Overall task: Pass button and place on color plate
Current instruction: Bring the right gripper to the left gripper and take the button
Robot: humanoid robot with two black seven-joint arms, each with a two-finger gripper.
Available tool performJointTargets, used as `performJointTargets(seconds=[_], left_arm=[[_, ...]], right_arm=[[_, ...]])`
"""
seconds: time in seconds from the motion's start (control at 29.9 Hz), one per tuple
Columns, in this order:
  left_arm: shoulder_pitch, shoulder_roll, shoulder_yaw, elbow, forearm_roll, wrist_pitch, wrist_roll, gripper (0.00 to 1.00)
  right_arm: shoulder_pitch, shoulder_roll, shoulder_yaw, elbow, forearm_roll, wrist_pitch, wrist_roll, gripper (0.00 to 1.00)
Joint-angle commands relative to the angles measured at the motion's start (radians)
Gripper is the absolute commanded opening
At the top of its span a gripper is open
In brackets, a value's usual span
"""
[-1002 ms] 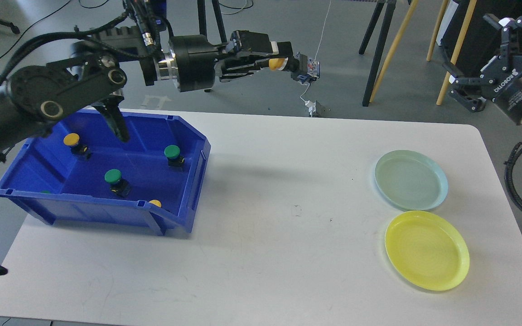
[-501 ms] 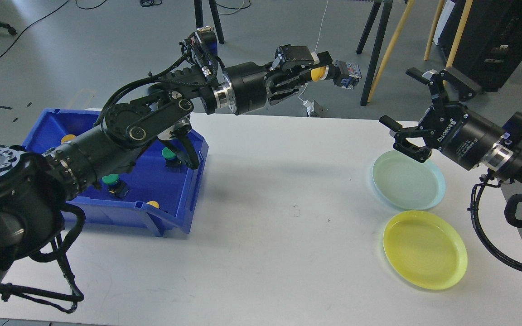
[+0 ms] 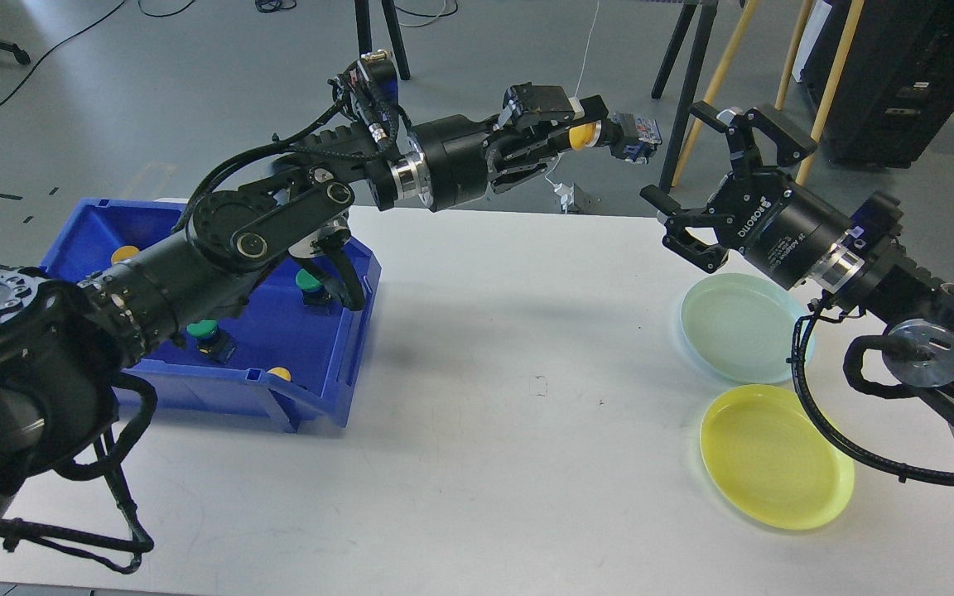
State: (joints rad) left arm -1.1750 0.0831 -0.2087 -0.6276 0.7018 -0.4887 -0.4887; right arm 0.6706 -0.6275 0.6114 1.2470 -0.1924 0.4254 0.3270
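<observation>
L pincer (image 3: 583,132), upper centre of frame: clamped on yellow button (image 3: 580,135), held in air above far edge of white desk (image 3: 477,463). Button's blue/black base (image 3: 637,133) sticks out to the right past the fingertips.

R pincer (image 3: 696,178), upper right: fingers spread apart, nothing between them; sits just right of and a bit below the held button, not touching it. R arm runs in from right edge, above the pale green plate (image 3: 738,327).

Yellow plate (image 3: 775,455) lies lower right on desk, just beside green plate; both bare.

Blue bin (image 3: 336,356) at left on desk, partly hidden by L arm. Inside visible: 2 green buttons (image 3: 202,329) (image 3: 308,281), 2 yellow caps (image 3: 122,253) (image 3: 281,373). Rest of bin blocked by arm, can't tell contents.
</observation>
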Motion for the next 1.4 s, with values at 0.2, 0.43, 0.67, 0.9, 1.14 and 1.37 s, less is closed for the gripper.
performJointTargets(seconds=[0.2,0.43,0.67,0.9,1.14,1.37], left_arm=[[0.0,0.006,0.002,0.0,-0.001,0.0,0.0,0.25],[0.0,0.004,0.002,0.003,-0.001,0.0,0.0,0.25],[0.0,0.004,0.002,0.006,-0.001,0.0,0.0,0.25],[0.0,0.004,0.002,0.006,-0.001,0.0,0.0,0.25],[0.0,0.001,0.0,0.006,-0.004,0.0,0.0,0.27],[0.002,0.0,-0.001,0.008,-0.053,0.0,0.0,0.87]], right_arm=[[0.046,0.091,-0.013,-0.075,0.002,-0.016,0.006,0.96],[0.047,0.101,-0.015,-0.077,0.001,-0.017,0.007,0.83],[0.05,0.1,-0.016,-0.077,-0.012,-0.022,0.006,0.25],[0.075,0.109,-0.053,-0.078,-0.012,-0.083,0.003,0.01],[0.075,0.11,-0.052,-0.077,-0.01,-0.091,0.001,0.01],[0.075,0.1,-0.041,-0.073,-0.004,-0.103,0.001,0.01]])
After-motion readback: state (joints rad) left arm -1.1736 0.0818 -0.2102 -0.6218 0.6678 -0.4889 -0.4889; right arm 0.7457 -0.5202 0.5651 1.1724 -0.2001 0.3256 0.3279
